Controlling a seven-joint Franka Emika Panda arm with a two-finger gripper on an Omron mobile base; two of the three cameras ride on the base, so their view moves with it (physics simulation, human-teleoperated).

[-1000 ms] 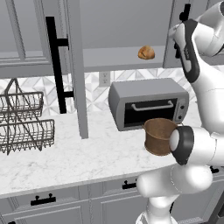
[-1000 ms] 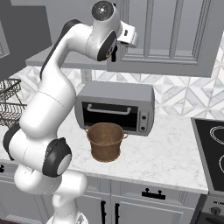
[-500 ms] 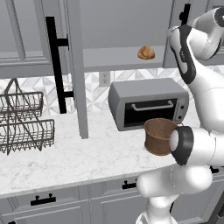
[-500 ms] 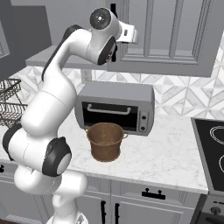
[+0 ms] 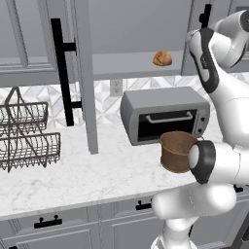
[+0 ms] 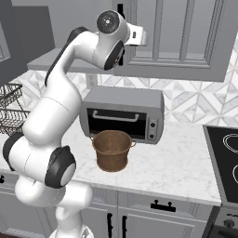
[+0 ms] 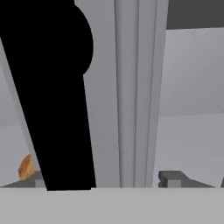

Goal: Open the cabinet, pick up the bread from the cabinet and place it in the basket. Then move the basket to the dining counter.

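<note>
In the left base view we saw the cabinet (image 5: 138,65) with its left door swung open, edge toward us, and a long black bar handle (image 5: 61,73) on that door. The bread (image 5: 162,59) lay on the grey shelf, near the right side of the opening. Under the shelf a grey toaster oven (image 5: 165,116) stood on the marble worktop (image 5: 73,177). The basket (image 5: 177,151) stood upright just in front of the oven, partly hidden by the arm. A dark wire two-tier rack (image 5: 24,136) was at the far left. We could read no brand or writing on the oven.

In the right base view the arm reached up to the right cabinet door, and the hand was against the door's left edge, beside a black handle (image 6: 120,9). The basket (image 6: 112,150) was empty and stood before the toaster oven (image 6: 123,115). A black cooktop (image 6: 225,160) lay at the right. No label was readable here either.

In the hand view the black handle (image 7: 57,87) was very close and crossed the left half, in front of the grey door edge (image 7: 135,87). One fingertip (image 7: 171,178) showed on each side of it, so the gripper (image 7: 105,181) stood apart around the handle; we could not tell if the pads touched it. A small piece of the bread (image 7: 26,167) showed at the lower left.
</note>
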